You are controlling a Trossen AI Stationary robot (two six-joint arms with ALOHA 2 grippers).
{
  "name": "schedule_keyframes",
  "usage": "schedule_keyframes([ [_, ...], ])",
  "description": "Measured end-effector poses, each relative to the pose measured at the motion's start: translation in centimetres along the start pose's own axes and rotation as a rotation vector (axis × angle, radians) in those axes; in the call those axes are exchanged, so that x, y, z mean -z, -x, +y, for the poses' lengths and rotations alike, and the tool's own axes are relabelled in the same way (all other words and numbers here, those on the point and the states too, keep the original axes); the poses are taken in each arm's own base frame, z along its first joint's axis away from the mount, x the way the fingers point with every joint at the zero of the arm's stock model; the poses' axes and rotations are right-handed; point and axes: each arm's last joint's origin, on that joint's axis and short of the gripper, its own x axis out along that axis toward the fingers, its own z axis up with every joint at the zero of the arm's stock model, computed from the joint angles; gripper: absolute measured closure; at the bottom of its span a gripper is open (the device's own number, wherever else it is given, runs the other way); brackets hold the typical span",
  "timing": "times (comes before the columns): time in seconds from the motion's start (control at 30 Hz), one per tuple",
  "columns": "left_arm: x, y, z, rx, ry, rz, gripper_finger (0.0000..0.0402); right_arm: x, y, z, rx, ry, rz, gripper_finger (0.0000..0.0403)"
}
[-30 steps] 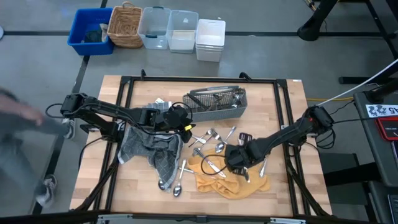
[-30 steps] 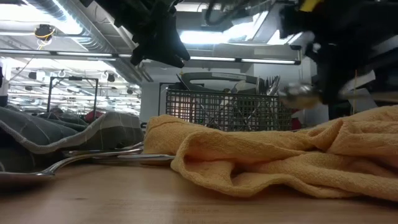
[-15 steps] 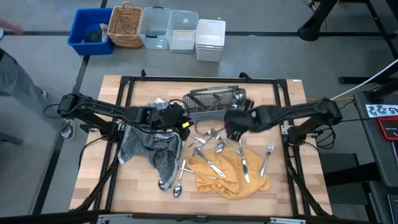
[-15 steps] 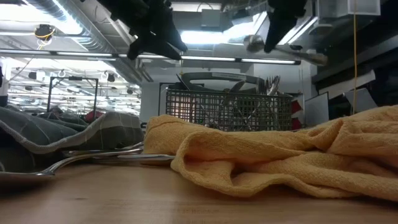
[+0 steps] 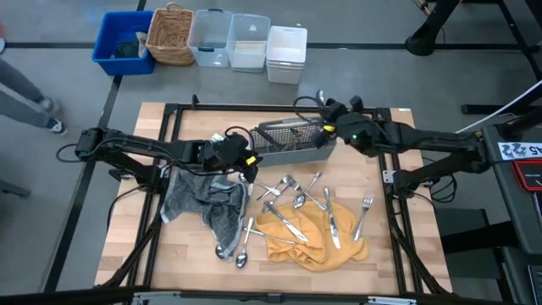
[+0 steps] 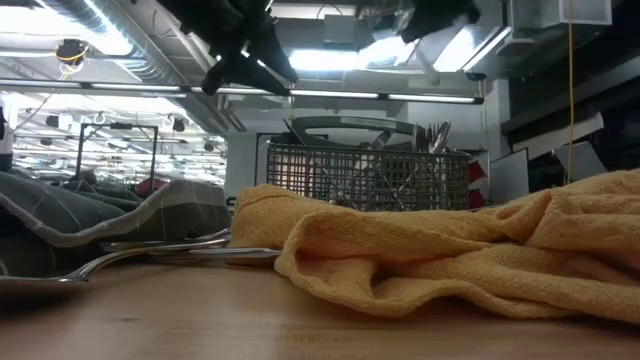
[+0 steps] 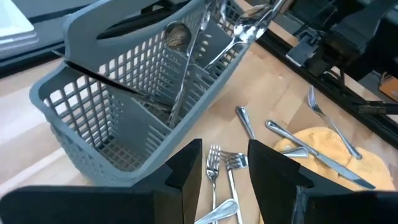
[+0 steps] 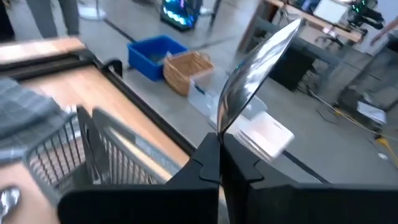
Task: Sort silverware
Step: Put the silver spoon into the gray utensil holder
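My right gripper (image 5: 328,108) is up over the right far corner of the grey mesh caddy (image 5: 292,144), shut on a spoon (image 8: 252,71). Several pieces of silverware (image 7: 186,68) stand in the caddy. More forks, spoons and knives (image 5: 296,196) lie loose on the wood and on a yellow cloth (image 5: 315,239), and two spoons (image 5: 237,252) lie by a grey chequered cloth (image 5: 203,203). My left gripper (image 7: 224,163) hangs open and holds nothing, just off the caddy's left end, above some forks (image 7: 222,163). My right gripper pinches the spoon between its two shut fingers at the neck just under the bowl (image 8: 221,127). The bowl (image 8: 255,65) sticks out past the fingertips, tilted, lifted clear above the caddy. The handle is hidden behind the fingers.
Black frame rails (image 5: 389,178) run along the table's sides. Beyond the far edge, on the floor, stand a blue bin (image 5: 123,42), a wicker basket (image 5: 169,36) and pale plastic boxes (image 5: 254,44). A person's leg (image 5: 25,95) shows at the far left.
My right gripper has risen from over the yellow cloth and swung toward the far edge, turning as it went, and is now over the caddy's right far corner; the spoon has gone up with it. The loose silverware has stayed put.
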Motion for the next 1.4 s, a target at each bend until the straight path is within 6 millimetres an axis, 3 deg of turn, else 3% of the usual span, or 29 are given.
schedule_keyframes([
  [0.37, 0.0, 0.0, 0.0, 0.001, -0.008, -0.001, 0.0284, 6.7, -5.9, 0.1, -0.080, -0.068, -0.160, 0.0401],
  [0.7, 0.0, 0.0, 0.0, 0.000, -0.042, 0.000, 0.0284, 13.5, -7.1, -0.4, -0.125, -0.114, -0.221, 0.0391],
  [1.1, 0.3, 0.0, 0.2, -0.011, -0.045, 0.037, 0.0284, 14.5, -7.2, -0.4, -0.126, -0.084, -0.174, 0.0371],
  [1.4, 1.6, 0.2, 0.7, -0.019, 0.165, 0.211, 0.0284, 14.3, -7.3, -0.2, -0.145, -0.063, -0.143, 0.0354],
])
